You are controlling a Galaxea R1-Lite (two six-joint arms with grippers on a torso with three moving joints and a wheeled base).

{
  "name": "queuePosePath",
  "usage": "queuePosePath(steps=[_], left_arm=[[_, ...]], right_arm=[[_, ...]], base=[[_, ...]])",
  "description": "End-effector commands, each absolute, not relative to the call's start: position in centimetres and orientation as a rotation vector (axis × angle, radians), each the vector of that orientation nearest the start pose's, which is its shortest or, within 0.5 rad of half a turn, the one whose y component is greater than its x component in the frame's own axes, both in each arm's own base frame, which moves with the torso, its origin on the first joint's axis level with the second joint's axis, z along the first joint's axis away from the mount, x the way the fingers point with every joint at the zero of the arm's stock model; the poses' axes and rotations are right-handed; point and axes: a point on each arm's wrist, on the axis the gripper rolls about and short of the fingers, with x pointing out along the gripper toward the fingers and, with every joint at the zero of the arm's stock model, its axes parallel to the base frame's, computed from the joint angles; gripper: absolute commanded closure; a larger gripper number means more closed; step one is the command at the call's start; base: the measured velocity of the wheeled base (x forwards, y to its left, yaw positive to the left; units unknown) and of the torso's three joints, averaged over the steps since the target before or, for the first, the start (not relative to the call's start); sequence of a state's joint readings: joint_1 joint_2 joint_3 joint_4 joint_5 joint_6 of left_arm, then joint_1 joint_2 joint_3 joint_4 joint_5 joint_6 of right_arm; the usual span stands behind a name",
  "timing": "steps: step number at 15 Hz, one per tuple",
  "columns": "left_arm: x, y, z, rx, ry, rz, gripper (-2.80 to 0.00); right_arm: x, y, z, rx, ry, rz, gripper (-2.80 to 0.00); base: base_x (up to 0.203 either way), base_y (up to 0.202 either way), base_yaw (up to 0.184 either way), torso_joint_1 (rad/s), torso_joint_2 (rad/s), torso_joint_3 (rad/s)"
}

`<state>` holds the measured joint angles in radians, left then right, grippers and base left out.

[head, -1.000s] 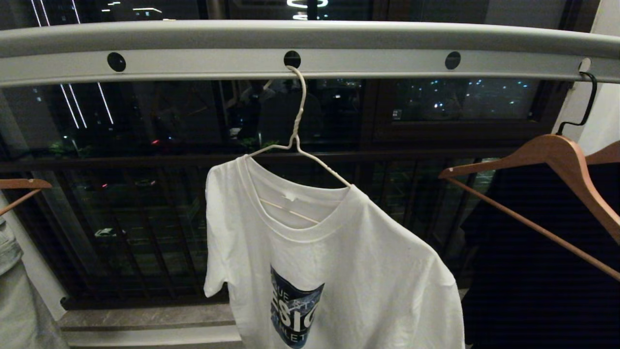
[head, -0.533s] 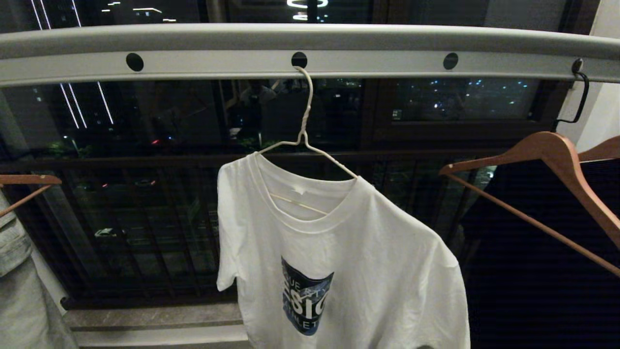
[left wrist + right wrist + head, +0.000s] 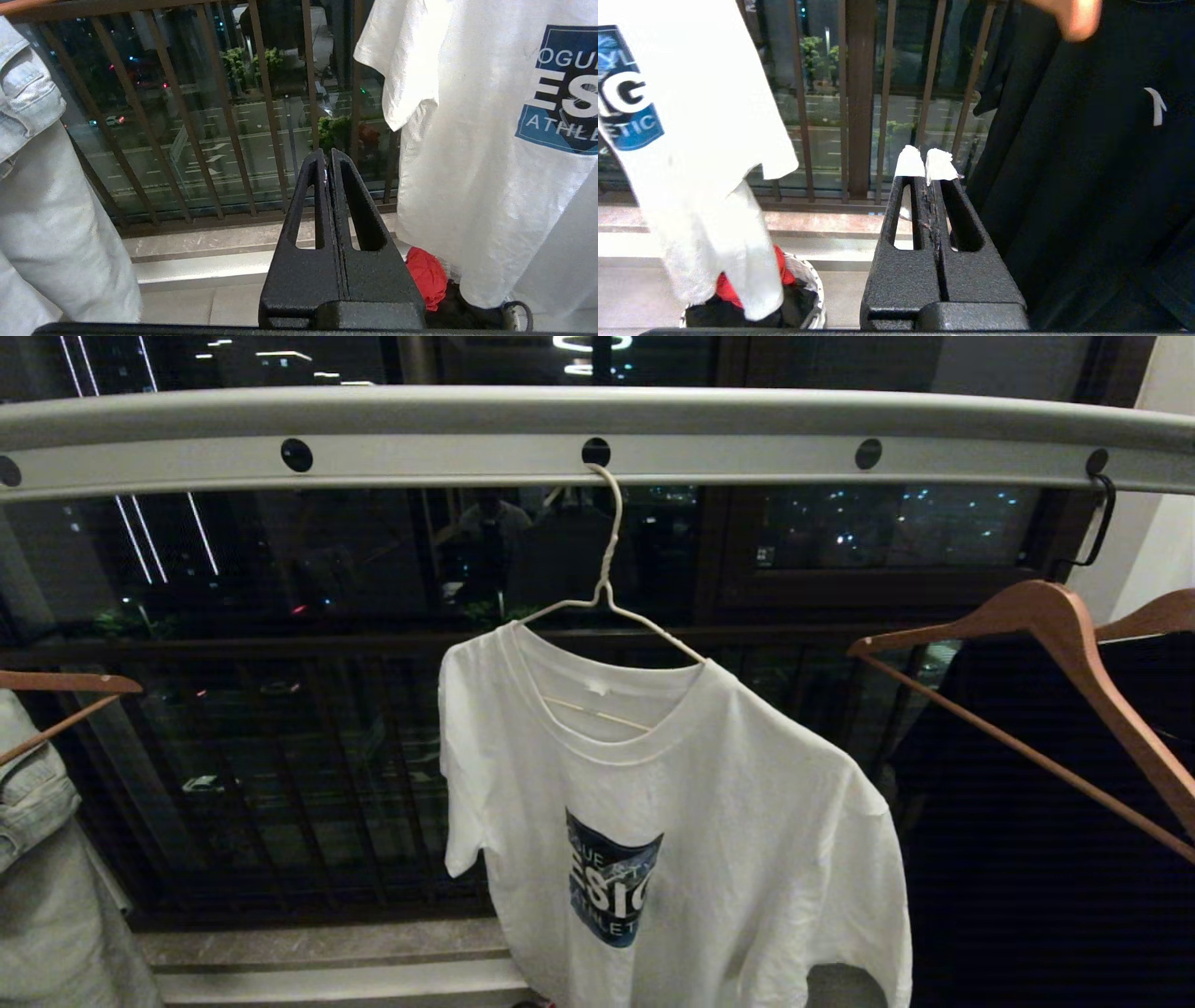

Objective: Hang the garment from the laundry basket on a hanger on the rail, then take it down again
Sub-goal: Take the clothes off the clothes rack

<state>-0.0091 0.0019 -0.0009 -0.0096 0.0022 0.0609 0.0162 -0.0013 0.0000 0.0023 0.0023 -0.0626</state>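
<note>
White cotton, the garment (image 3: 672, 821) already hangs on the hanger (image 3: 609, 588), hooked through a hole in the rail (image 3: 597, 434) at about 12 o'clock in your head view, so the hanging half looks done. Taking it down is left to you. Your left gripper (image 3: 331, 156) and right gripper (image 3: 927, 161) are both closed and empty (low, near the laundry basket (image 3: 810, 284)).
</note>
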Motion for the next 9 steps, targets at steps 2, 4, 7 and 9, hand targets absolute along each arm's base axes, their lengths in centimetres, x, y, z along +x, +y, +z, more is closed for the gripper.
queuePosePath(steps=[2,4,7,9], left_arm=[[-2.28,0.03,7.69,0.004,-0.01,-0.006,0.0],[-2.28,0.03,7.7,-0.003,-0.011,-0.006,0.0],[-2.28,0.03,7.7,-0.006,-0.011,-0.005,0.0],[-2.28,0.03,7.7,-0.011,-0.011,-0.003,0.0]], right_arm=[[-2.27,-0.03,7.51,-0.048,0.001,0.017,0.0],[-2.27,-0.03,7.49,-0.055,0.003,0.02,0.0],[-2.27,-0.03,7.51,-0.048,0.001,0.02,0.0],[-2.27,-0.03,7.51,-0.049,0.001,0.02,0.0]], base=[[0.0,0.0,0.0,0.0,0.0,0.0],[0.0,0.0,0.0,0.0,0.0,0.0],[0.0,0.0,0.0,0.0,0.0,0.0],[0.0,0.0,0.0,0.0,0.0,0.0]])
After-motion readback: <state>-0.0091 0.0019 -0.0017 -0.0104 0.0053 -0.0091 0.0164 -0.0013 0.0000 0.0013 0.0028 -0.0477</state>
